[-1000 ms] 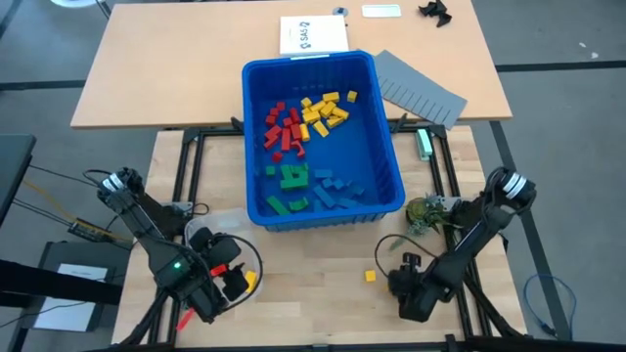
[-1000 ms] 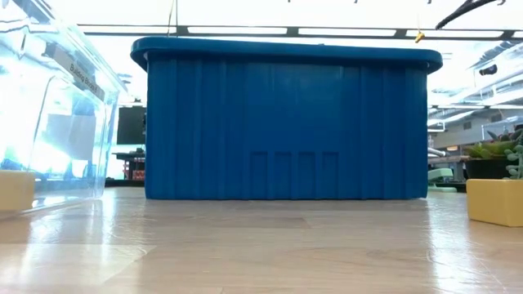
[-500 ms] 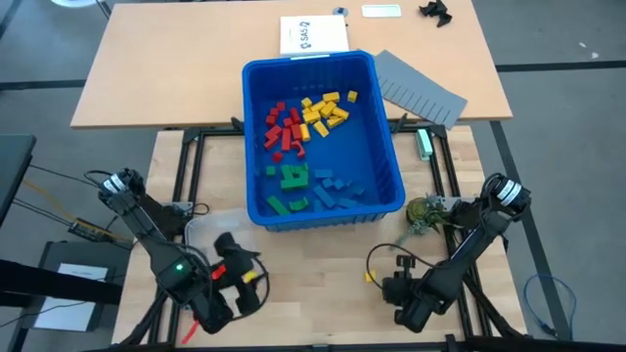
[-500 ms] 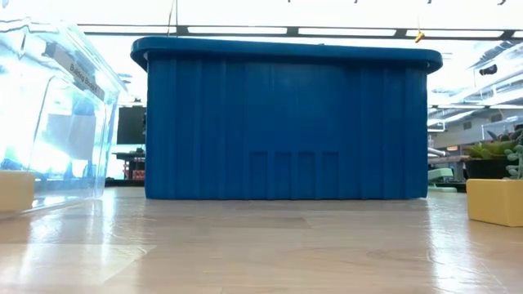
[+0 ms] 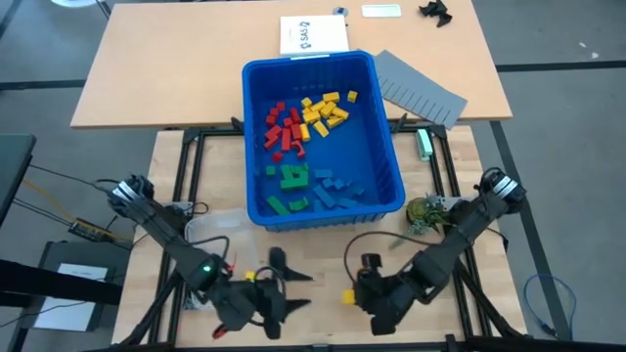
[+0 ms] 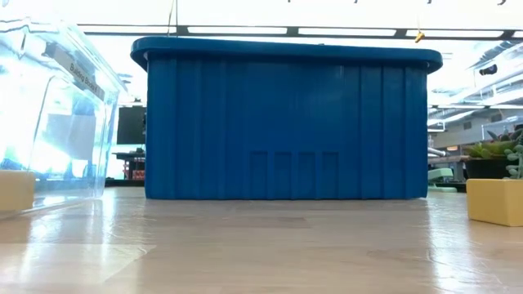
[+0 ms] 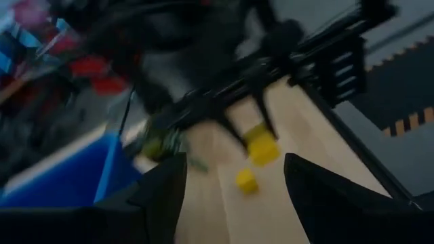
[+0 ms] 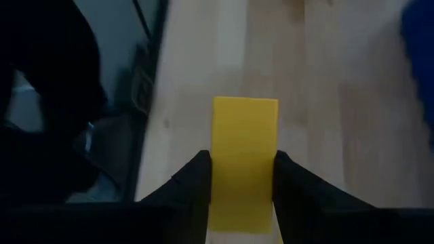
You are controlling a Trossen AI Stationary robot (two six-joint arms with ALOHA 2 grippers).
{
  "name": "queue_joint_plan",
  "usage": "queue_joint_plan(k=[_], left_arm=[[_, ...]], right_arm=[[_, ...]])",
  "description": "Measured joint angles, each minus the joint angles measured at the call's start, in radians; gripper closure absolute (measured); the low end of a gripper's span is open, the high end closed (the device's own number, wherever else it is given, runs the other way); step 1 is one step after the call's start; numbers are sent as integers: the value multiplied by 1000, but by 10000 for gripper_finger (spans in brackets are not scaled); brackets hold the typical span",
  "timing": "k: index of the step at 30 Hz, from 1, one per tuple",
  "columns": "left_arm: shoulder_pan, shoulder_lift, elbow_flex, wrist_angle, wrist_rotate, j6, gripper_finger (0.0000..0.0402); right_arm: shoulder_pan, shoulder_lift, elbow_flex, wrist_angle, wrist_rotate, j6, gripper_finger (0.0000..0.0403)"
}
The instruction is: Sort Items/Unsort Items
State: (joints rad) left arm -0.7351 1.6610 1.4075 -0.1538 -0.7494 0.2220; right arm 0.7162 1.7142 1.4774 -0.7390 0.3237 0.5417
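The big blue bin (image 5: 389, 147) stands mid-table with red (image 5: 284, 127), yellow (image 5: 323, 110), green (image 5: 291, 178) and blue (image 5: 337, 188) blocks grouped inside. My right gripper (image 5: 354, 290) is raised well above the near part of the table, shut on a yellow block (image 8: 244, 156). The block also shows in the left wrist view (image 7: 262, 150). A second, smaller-looking yellow block (image 7: 246, 180) lies on the table beside it. My left gripper (image 5: 296, 286) is open and empty, to the left of the right gripper and facing it. My right gripper pinches the yellow block by its two long sides (image 8: 215, 169) between its two fingers, which lie along the block. In the left wrist view the fingers (image 7: 234, 132) slant down onto it from above. The block is clear of the table.
A clear plastic container (image 5: 210, 230) sits left of the bin's near corner. A grey slotted sheet (image 5: 421, 88) and a white paper (image 5: 313, 34) lie on the far table. A small green plant (image 5: 425, 210) is by the right arm. Yellow blocks (image 6: 494, 202) show at the low view's edges.
My left gripper has swung along the near edge toward the table's right and turned so that it faces the right gripper. My right gripper has moved toward the table's left, carrying the yellow block between its fingers. The two grippers now stand close together.
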Motion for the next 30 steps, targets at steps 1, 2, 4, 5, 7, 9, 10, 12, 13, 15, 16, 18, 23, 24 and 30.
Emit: queue_joint_plan(k=[1,2,4,5,7,9,10,12,13,15,16,18,23,24,30], left_arm=[[5,17,0,42,26,54,145],[9,33,0,78,46,103,145],[12,59,0,124,75,187,148],[12,69,0,130,79,219,150],[12,83,0,128,73,260,156],[13,91,0,136,67,270,162],[14,95,0,147,67,272,165],[15,99,0,158,66,271,171],[16,102,0,166,65,272,173],[18,103,0,163,65,272,177],[20,103,0,164,65,272,178],[22,103,0,166,65,270,179],[22,103,0,198,64,268,182],[22,103,0,205,63,268,186],[22,101,2,219,62,268,251]], right_arm=[[-13,0,22,5,-17,-25,281],[-25,0,41,11,-37,-50,281],[-49,0,74,29,-83,-96,281],[-60,-1,87,33,-113,-117,281],[-84,-1,112,42,-169,-147,281],[-104,-1,133,65,-203,-171,281],[-113,-2,140,81,-218,-182,281],[-135,-2,144,120,-256,-195,281],[-144,-2,144,143,-281,-196,281],[-162,-2,144,174,-325,-197,281],[-170,-2,144,194,-337,-200,281],[-184,0,144,216,-352,-204,281],[-214,1,144,248,-382,-205,280],[-220,1,144,247,-383,-204,280],[-230,2,143,280,-405,-202,266]])
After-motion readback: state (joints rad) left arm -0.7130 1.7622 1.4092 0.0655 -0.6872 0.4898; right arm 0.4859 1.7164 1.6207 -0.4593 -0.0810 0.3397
